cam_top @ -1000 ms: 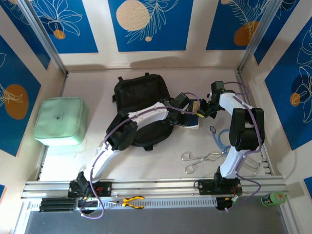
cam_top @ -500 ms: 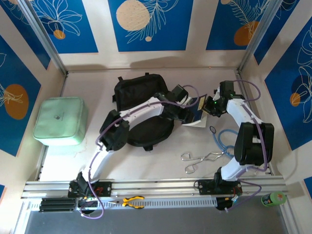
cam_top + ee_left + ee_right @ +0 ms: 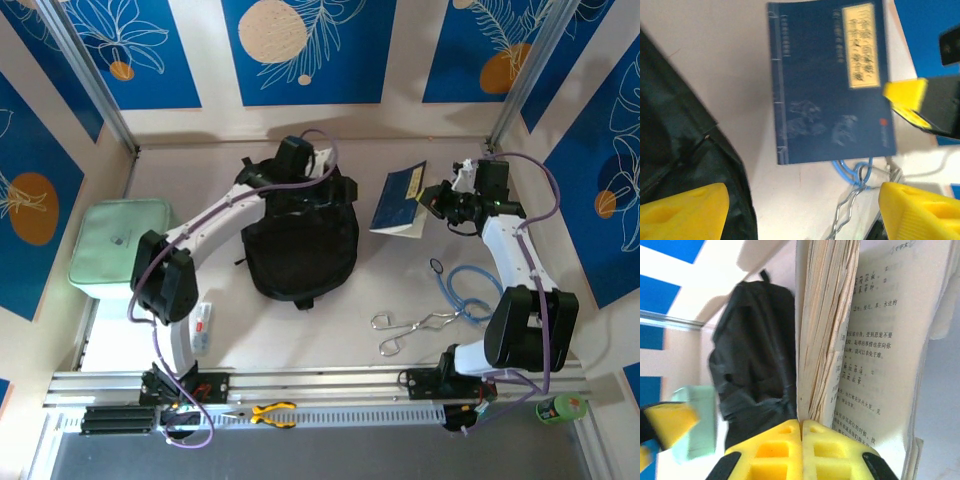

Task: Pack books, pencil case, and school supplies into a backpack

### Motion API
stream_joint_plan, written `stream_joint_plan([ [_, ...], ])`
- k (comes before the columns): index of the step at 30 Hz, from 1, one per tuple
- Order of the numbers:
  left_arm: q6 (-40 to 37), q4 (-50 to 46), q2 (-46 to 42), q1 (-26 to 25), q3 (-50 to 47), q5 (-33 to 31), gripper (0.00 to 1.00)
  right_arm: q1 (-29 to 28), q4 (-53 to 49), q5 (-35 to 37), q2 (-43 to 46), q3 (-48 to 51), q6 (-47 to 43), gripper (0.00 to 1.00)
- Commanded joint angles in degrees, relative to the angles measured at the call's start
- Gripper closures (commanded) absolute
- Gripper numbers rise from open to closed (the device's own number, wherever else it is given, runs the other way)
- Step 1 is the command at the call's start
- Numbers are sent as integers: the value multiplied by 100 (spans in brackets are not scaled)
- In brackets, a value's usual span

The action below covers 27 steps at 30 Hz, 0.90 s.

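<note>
Navy book (image 3: 400,200) beside backpack (image 3: 300,245), closed right hand (image 3: 801,425) at its edge, left hand (image 3: 802,205) open

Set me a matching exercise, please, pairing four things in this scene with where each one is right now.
Things:
1. navy book
2. backpack
3. mint-green pouch
4. yellow-handled pliers

Places:
A. on the slotted strip along the near edge
B. at the far left
C. in the middle, with the left arm reaching over it
D. clamped at its edge by the right gripper

Pairs: 1-D, 2-C, 3-B, 4-A
</note>
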State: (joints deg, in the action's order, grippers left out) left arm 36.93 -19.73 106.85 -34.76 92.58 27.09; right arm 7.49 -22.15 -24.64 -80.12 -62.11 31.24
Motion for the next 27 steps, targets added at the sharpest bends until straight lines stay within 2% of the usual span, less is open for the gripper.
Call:
stream_joint_plan([
  [1,864,1301,-387,342,-923,666,21,-130,562,-1013,145,-29,399,100],
  [4,1369,2336,-656,545,-1636,1029,19,-390,739,-1247,108,-89,528,100],
  [9,1785,2834,-762,763,-2231,1071,15,-888,1138,-1580,-89,-152,844,100],
  [15,2303,3673,-616,848,-2548,1449,13,-1390,1435,-2018,-350,-323,918,100],
  [19,2284,3844,-672,856,-2560,1477,21,-1511,1305,-2139,-486,-459,805,100],
  [27,2051,3814,-861,868,-2545,1430,49,-1497,1138,-2076,-617,-460,736,100],
])
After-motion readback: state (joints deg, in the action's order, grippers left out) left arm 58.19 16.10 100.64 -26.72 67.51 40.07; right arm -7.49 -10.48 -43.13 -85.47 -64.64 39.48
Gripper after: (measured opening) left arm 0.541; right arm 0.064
